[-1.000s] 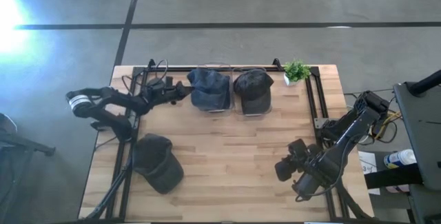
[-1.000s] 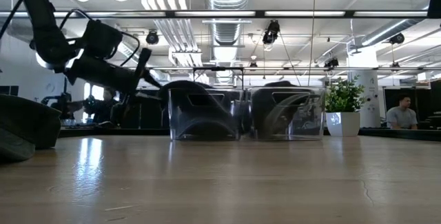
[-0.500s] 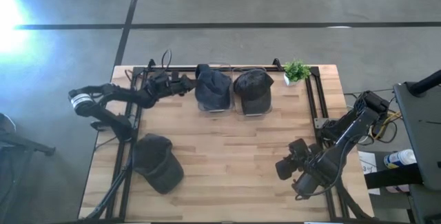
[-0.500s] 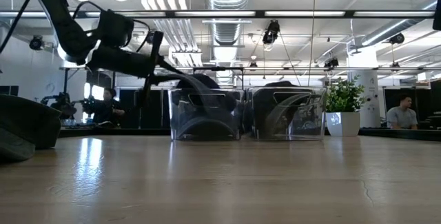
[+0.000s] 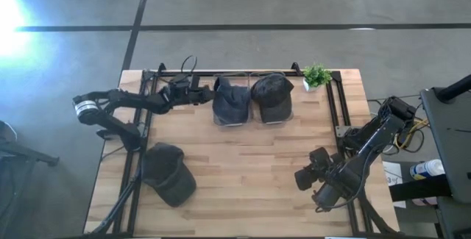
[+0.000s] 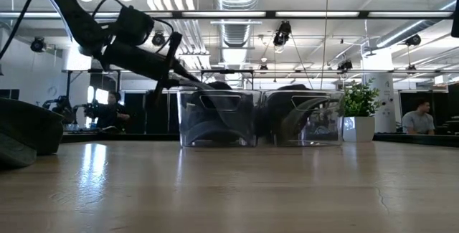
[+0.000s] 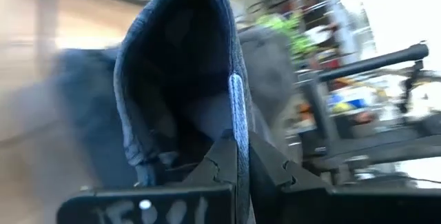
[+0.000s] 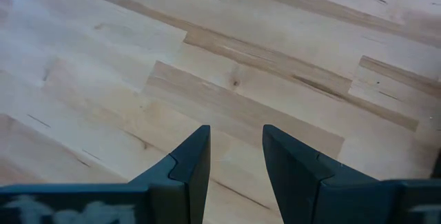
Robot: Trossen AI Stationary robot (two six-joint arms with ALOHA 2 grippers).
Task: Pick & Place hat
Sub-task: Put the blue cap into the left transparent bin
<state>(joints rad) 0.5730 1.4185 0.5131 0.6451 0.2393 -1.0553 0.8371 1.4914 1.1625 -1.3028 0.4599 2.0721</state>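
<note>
A blue denim hat (image 5: 232, 102) sits on a clear stand (image 6: 217, 118) at the table's far side. Beside it, a dark grey hat (image 5: 271, 95) sits on a second clear stand (image 6: 301, 118). My left gripper (image 5: 208, 94) reaches in from the left and is shut on the blue hat's left edge. Another dark hat (image 5: 168, 173) lies on the table near the left front. My right gripper (image 5: 300, 178) hovers open over bare wood at the right front, with nothing between its fingers (image 8: 189, 156). My left gripper pinches the blue hat's left edge (image 7: 236, 96) between its two fingers. The fingers come nearly level from the table's left, slanting slightly down. The edge stands up on end between them, and the rest of the hat is bunched against the clear stand.
A small potted plant (image 5: 316, 76) stands at the far right corner. Black frame rails (image 5: 335, 106) run along the table's left, far and right sides. Bare wood (image 5: 250, 165) stretches across the middle and front of the table.
My left gripper has moved toward the table's right and slightly toward its far edge, up to the blue hat, and has shut on the hat's left edge. The hat has been squeezed narrower and pushed rightward, and its clear stand has shifted a little to the right.
</note>
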